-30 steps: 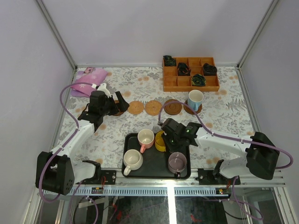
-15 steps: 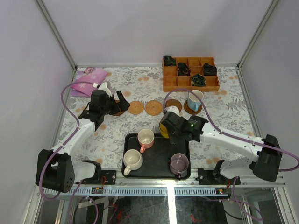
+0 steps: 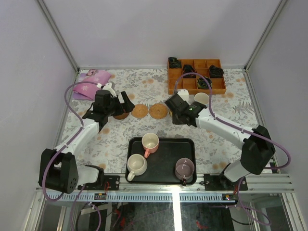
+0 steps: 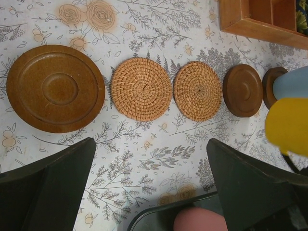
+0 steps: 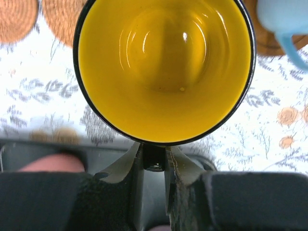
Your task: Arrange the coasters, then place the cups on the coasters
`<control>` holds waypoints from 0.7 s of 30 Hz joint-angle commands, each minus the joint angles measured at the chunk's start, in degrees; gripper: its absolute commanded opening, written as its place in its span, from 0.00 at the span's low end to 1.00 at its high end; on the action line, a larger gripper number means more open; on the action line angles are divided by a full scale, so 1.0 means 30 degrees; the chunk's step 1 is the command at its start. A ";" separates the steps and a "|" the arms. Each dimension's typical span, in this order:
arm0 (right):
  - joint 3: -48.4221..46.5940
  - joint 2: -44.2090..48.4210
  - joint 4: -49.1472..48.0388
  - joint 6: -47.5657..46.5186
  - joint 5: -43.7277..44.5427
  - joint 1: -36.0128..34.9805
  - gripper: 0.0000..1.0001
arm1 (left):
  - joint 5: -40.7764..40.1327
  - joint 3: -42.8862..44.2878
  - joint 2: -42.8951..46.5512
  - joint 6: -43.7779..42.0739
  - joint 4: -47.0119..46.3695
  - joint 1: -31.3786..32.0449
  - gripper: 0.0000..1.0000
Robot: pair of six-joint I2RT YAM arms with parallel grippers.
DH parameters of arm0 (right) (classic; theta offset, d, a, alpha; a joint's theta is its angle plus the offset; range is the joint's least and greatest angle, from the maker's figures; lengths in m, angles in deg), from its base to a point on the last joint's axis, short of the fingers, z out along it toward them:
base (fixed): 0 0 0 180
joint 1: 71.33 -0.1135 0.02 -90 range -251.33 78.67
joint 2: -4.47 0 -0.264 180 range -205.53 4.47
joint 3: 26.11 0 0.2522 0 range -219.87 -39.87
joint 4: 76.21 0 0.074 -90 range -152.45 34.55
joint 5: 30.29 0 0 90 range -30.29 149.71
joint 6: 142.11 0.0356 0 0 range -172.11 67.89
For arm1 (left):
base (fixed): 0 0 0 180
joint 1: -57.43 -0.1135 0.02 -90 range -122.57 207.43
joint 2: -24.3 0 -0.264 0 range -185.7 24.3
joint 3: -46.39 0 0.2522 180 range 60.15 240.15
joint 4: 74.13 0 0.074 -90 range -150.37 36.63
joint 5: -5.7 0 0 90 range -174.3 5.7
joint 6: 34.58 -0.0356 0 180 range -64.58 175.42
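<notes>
Five coasters lie in a row: a dark brown one (image 4: 55,88), two woven tan ones (image 4: 141,89) (image 4: 197,90), a dark one (image 4: 242,90), and one (image 4: 268,86) under the light blue cup (image 4: 292,83). My right gripper (image 5: 155,150) is shut on the handle of the yellow cup (image 5: 163,67), held in the air by the row's right part, next to the blue cup (image 5: 284,19). My left gripper (image 4: 150,144) hangs open and empty near the leftmost coaster (image 3: 120,115). The pink cup (image 3: 150,142), cream cup (image 3: 136,164) and mauve cup (image 3: 184,167) stand in the tray.
The black tray (image 3: 161,179) lies at the near middle of the table. An orange compartment box (image 3: 196,85) with black coiled items stands at the back right. A purple pouch (image 3: 86,88) lies at the back left.
My right gripper has lifted the yellow cup out of the tray and carried it back to the coaster row beside the blue cup. The left arm has hardly moved.
</notes>
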 commanded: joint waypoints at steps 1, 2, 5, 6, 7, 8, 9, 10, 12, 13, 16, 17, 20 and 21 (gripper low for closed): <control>-0.0349 -0.0251 -0.3767 -0.0925 0.0827 0.0960 0.00 | -0.0094 0.0686 -0.0601 -0.0183 -0.0886 0.0115 1.00; -0.0366 -0.0458 -0.4165 -0.1065 0.0771 0.1140 0.00 | -0.0048 0.0794 -0.0808 -0.0240 -0.0967 0.0120 1.00; -0.0863 -0.1345 -0.4587 -0.1279 0.0126 0.1716 0.00 | 0.0038 0.1286 -0.1517 -0.0386 -0.1011 0.0095 1.00; -0.1093 -0.1678 -0.4543 -0.1315 -0.0064 0.1894 0.00 | 0.0043 0.1455 -0.1688 -0.0485 -0.1030 0.0107 1.00; -0.1272 -0.1958 -0.4497 -0.1359 -0.0260 0.2130 0.00 | 0.0032 0.1608 -0.1852 -0.0564 -0.1040 0.0109 1.00; -0.1382 -0.2231 -0.4509 -0.1390 -0.0526 0.2341 0.00 | 0.0038 0.1752 -0.2019 -0.0625 -0.1045 0.0109 1.00; -0.1473 -0.2375 -0.4584 -0.1446 -0.0823 0.2525 0.00 | 0.0043 0.1884 -0.2106 -0.0684 -0.1027 0.0112 1.00; -0.1499 -0.2408 -0.4645 -0.1500 -0.1076 0.2709 0.00 | 0.0018 0.1981 -0.2249 -0.0768 -0.0992 0.0116 1.00; -0.1555 -0.3162 -0.4759 -0.1638 -0.1407 0.2968 0.00 | -0.0004 0.2138 -0.2349 -0.0890 -0.0985 0.0115 1.00; -0.1601 -0.3315 -0.4780 -0.1744 -0.1438 0.3086 0.00 | 0.0008 0.2181 -0.2392 -0.0929 -0.0994 0.0113 1.00; -0.1723 -0.3684 -0.4965 -0.2103 -0.1696 0.3440 0.00 | 0.0033 0.2181 -0.2458 -0.0967 -0.1040 0.0114 1.00; -0.1754 -0.3776 -0.5011 -0.2227 -0.1753 0.3556 0.00 | 0.0082 0.2168 -0.2487 -0.0957 -0.1085 0.0113 1.00; -0.1942 -0.4013 -0.5156 -0.2638 -0.1769 0.3822 0.00 | 0.0152 0.2134 -0.2502 -0.0907 -0.1175 0.0112 1.00; -0.1990 -0.4055 -0.5192 -0.2792 -0.1773 0.3896 0.00 | 0.0160 0.2114 -0.2551 -0.0880 -0.1212 0.0105 1.00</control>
